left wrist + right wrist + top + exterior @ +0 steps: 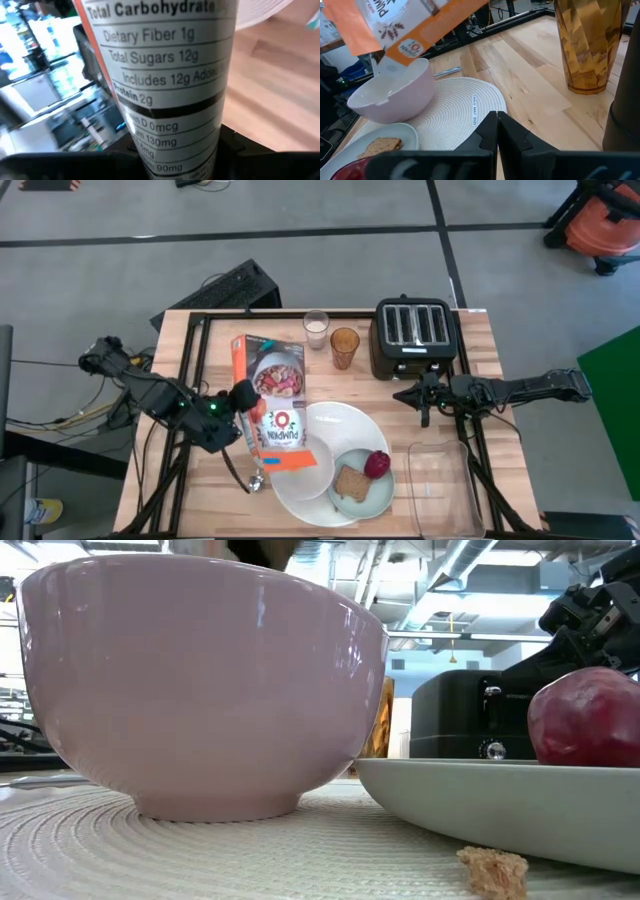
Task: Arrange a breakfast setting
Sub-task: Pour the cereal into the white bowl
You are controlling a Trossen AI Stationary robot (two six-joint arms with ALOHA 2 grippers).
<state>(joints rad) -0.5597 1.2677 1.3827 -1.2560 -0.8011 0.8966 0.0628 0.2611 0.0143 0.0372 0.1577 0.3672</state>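
Note:
My left gripper (pixel 243 402) is shut on the orange-white cereal box (pixel 272 395), which is tilted with its lower end over the white bowl (pixel 395 95). The bowl stands on a round white woven mat (pixel 455 117). Beside the bowl, the pale green small plate (pixel 365 490) carries toast (pixel 350 483) and red fruit (pixel 377 465). The teal-handled spoon (pixel 256 477) lies left of the bowl. The milk glass (pixel 316 330) and amber glass (pixel 344 347) stand at the far side. My right gripper (pixel 424 406) hangs shut in front of the toaster. My left gripper pinches the cereal box between its two fingers, which stand on either side of the narrow nutrition panel (pixel 170 125). It comes at the box from the table's left, slanting down, at mid-length of its left side (pixel 250 395). The box is lifted clear, its lower end (pixel 415 47) above the bowl.
A black toaster (pixel 415 337) stands at the far right of the table. A clear rectangular container (pixel 445 490) sits at the near right corner. Bare wood lies between the mat and the glasses.

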